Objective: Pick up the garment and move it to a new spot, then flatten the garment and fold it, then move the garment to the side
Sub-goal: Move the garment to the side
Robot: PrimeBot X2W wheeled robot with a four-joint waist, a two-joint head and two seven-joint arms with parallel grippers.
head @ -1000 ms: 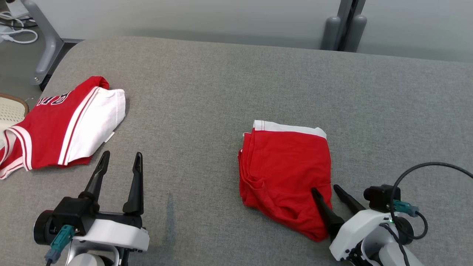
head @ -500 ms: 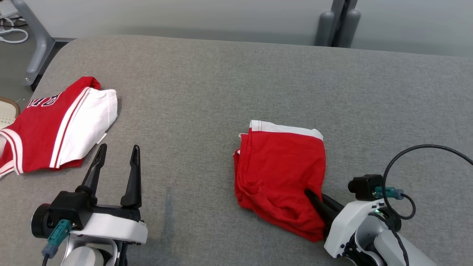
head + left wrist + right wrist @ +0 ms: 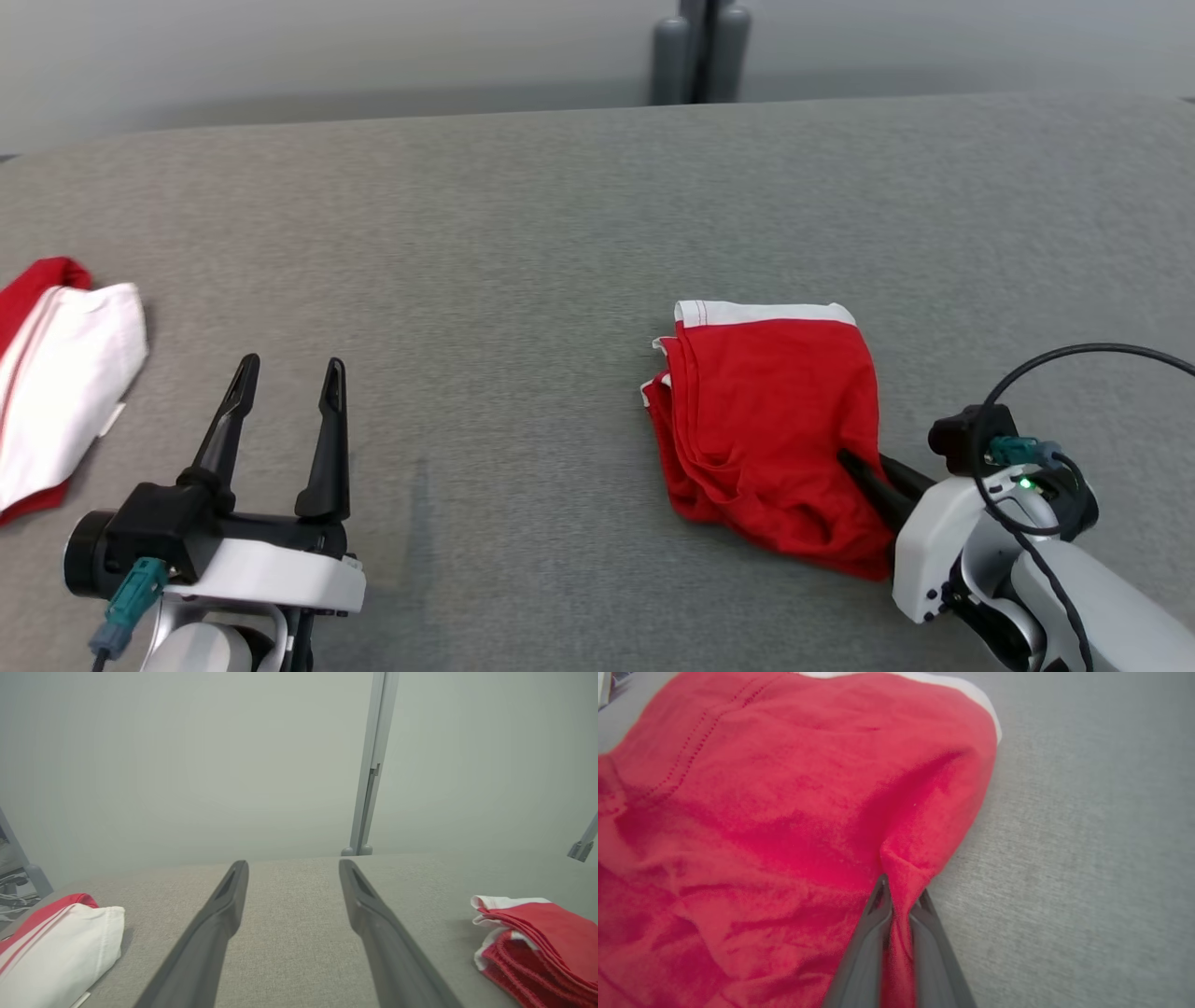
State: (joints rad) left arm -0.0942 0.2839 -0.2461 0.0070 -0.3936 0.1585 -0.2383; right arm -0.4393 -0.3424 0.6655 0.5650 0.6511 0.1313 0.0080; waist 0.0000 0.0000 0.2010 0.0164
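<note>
The left pincer (image 3: 292, 366) sits low on the left. Its two dark fingers (image 3: 329, 439) point up and away from the robot. They are wide apart and empty. Its white wrist (image 3: 271, 581) lies just behind them. The right pincer (image 3: 864, 462) sits low on the right and leans toward the left. Its fingers are pressed close together and pinch a fold at the edge of the garment (image 3: 775, 401). The pale right arm (image 3: 1111, 607) runs back to the bottom right corner.
</note>
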